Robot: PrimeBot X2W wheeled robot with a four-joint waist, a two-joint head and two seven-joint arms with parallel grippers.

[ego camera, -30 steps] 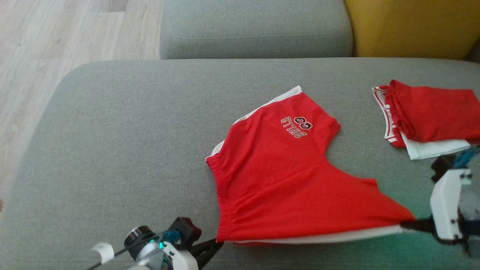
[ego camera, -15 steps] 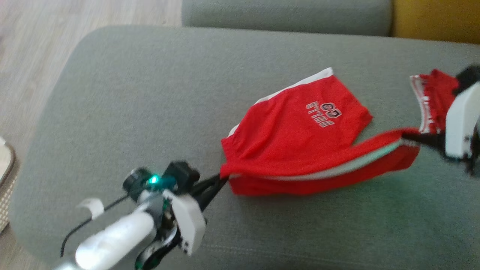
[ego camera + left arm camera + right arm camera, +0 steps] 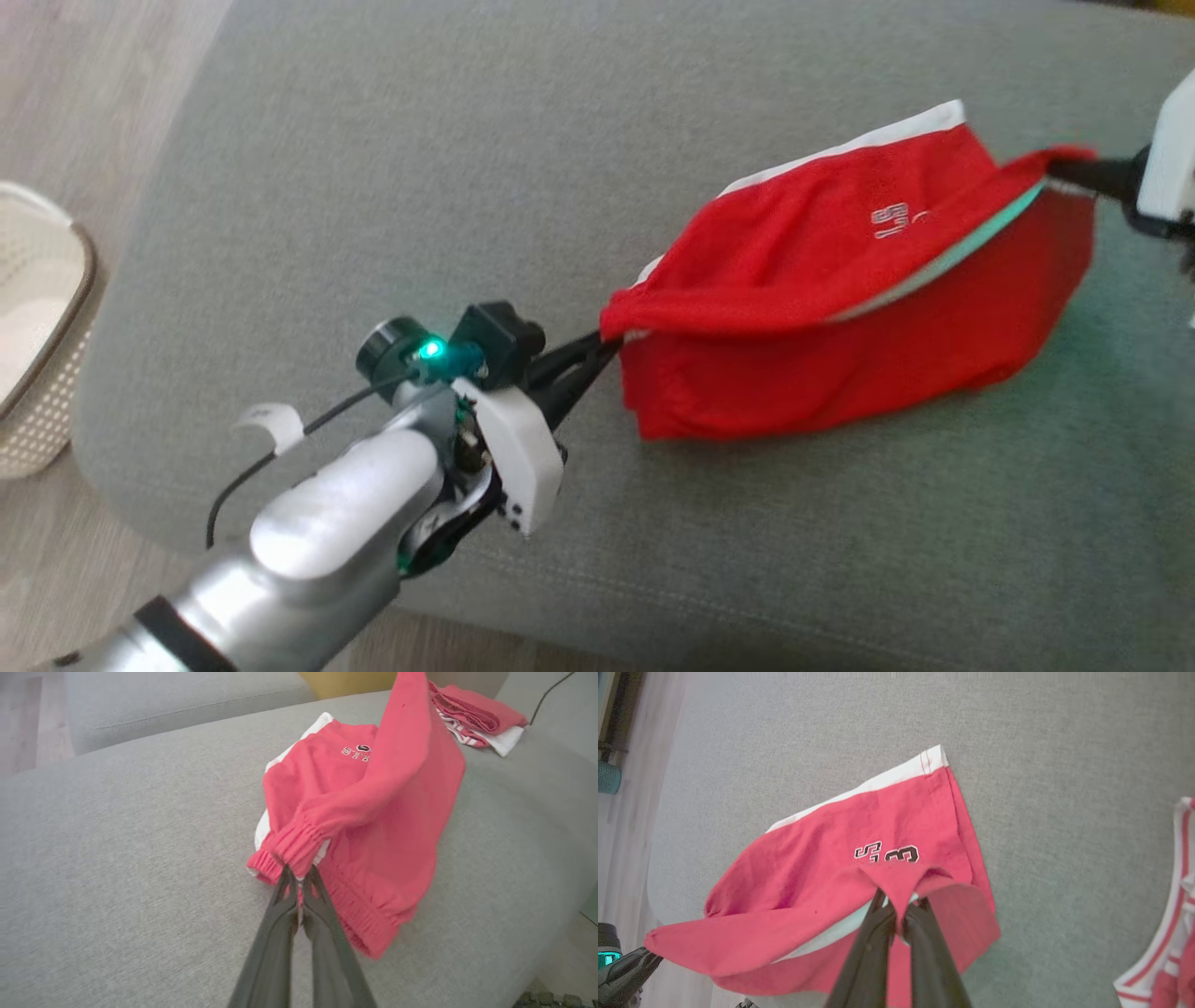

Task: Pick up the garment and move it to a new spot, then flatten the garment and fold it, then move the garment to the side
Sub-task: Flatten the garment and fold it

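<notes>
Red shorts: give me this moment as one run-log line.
phase: folding | red shorts: near edge lifted, far half on grey cushion | left gripper: shut on waistband corner | right gripper: shut on opposite corner

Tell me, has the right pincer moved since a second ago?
Yes. The right pincer has carried its corner of the shorts away from the robot, from the near side of the lettering to across it.

Soft, even daylight, faint shadows. Head view slightly motion-blurred; green cast on the grey fabric sofa cushion (image 3: pixel 1120 317) at three o'clock.
</notes>
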